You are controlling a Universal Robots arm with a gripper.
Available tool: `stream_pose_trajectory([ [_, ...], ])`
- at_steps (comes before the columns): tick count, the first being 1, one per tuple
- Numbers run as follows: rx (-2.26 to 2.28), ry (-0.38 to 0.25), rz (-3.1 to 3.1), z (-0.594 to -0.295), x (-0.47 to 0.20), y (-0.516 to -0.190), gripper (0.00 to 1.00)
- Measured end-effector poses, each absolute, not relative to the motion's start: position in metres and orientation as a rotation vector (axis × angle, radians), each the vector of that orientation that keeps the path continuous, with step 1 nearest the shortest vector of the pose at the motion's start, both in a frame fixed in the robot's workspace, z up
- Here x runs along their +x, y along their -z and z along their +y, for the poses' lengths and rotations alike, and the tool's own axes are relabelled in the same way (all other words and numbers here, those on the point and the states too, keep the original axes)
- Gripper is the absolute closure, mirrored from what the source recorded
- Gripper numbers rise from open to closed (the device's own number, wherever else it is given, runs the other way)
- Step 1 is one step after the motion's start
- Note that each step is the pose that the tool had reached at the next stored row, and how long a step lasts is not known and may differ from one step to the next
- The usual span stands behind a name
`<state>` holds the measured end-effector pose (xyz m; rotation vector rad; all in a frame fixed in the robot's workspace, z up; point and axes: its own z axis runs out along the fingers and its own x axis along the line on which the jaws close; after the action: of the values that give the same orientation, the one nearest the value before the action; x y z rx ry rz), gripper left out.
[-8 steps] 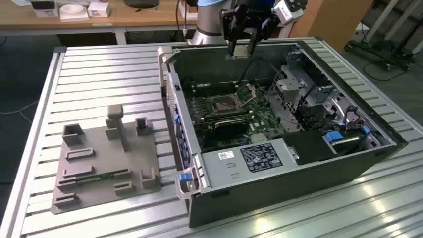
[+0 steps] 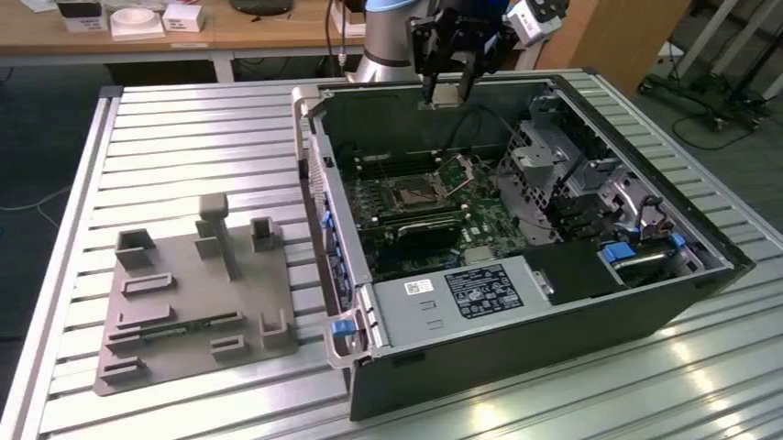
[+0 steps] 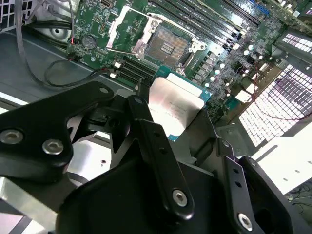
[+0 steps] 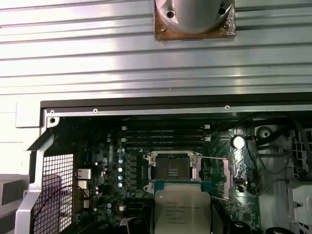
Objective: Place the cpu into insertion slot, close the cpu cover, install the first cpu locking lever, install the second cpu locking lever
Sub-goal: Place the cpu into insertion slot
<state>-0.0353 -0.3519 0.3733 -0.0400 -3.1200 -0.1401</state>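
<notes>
Hovering over the open computer case [image 2: 551,335], the gripper [image 2: 443,97] has its jaws clamped on the cpu [image 3: 176,103], above the bare insertion slot [image 4: 173,170], cpu cover [image 4: 239,165] flipped open beside it.

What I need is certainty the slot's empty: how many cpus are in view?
1: the cpu, held in the hand above the case; the slot holds none.

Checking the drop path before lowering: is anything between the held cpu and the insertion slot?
Nothing visible: the insertion slot lies bare below the cpu, with the cpu cover swung open beside it.
</notes>
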Motion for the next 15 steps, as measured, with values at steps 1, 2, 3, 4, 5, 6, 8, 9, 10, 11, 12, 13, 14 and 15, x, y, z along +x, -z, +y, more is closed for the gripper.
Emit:
stream_pose_trajectory([
  [1,-0.04,0.14,-3.12,-0.3519,-0.0353,-0.3733,0.46],
  [2,-0.04,0.14,-3.12,-0.3519,-0.0353,-0.3733,0.46],
  [3,-0.04,0.14,-3.12,-0.3519,-0.0353,-0.3733,0.46],
  [4,-0.04,0.14,-3.12,-0.3519,-0.0353,-0.3733,0.46],
  [5,-0.04,0.14,-3.12,-0.3519,-0.0353,-0.3733,0.46],
  [6,-0.041,0.14,-3.12,-0.3519,-0.0353,-0.3733,0.46],
  [8,-0.069,0.14,-3.12,-0.3519,-0.0353,-0.3732,0.46],
  [9,-0.096,0.14,-3.12,-0.3518,-0.0353,-0.373,0.46],
  [10,-0.124,0.141,-3.12,-0.3518,-0.0353,-0.3728,0.46],
  [11,-0.153,0.141,-3.12,-0.3519,-0.0353,-0.3726,0.46],
  [12,-0.18,0.141,-3.119,-0.3518,-0.0353,-0.3723,0.46],
  [13,-0.208,0.141,-3.118,-0.3519,-0.0353,-0.3721,0.46],
  [14,-0.238,0.142,-3.117,-0.3518,-0.0353,-0.3716,0.46],
  [15,-0.267,0.142,-3.115,-0.3518,-0.0353,-0.3713,0.46],
])
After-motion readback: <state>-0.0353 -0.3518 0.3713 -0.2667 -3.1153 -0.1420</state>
